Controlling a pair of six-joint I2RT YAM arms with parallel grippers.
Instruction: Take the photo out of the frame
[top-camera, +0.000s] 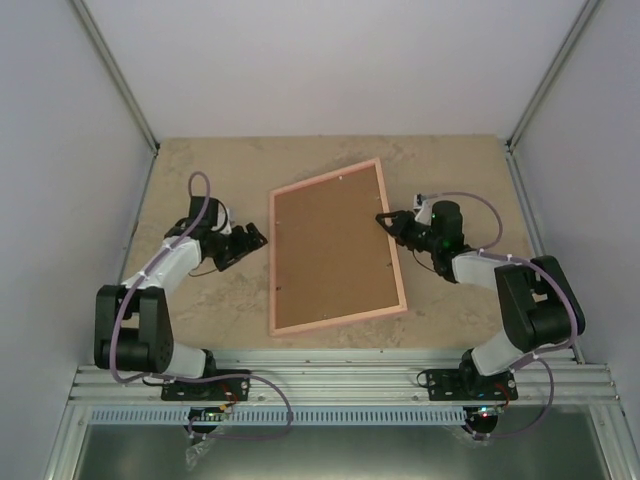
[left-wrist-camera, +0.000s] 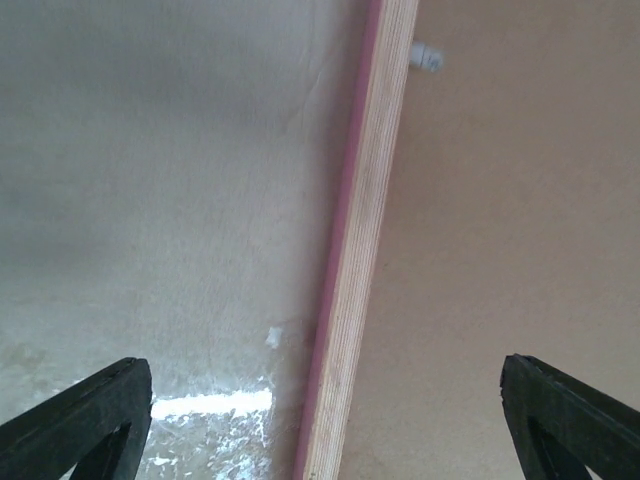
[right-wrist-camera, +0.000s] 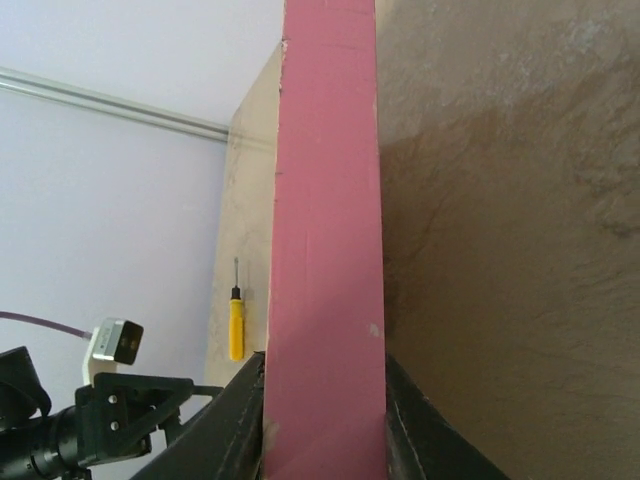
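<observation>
Two claws flanking one large pink thin-railed rectangular picture frame (right-wrist-camera: 330, 200), face down and skewed, its right side held up off the beige speckled counter (top-camera: 200, 170), about midway between the arms. Left claw (top-camera: 258, 240) spread wide just beside the left rail, black fingers (left-wrist-camera: 80, 425) far apart, plywood edge of that rail showing in the gap ahead, nothing gripped. Right claw (top-camera: 385, 219) pinched narrow onto the right rail, pink edge clamped between its fingers (right-wrist-camera: 225, 430). Brown backing board (top-camera: 330, 250) facing up, small white tab (left-wrist-camera: 428, 55) just inside the left rail. Underneath, hidden by the board, the sunset photo; exact place impossible to tell. Farther off, past the frame, small yellow-handled screwdriver (right-wrist-camera: 235, 325) on the counter.
</observation>
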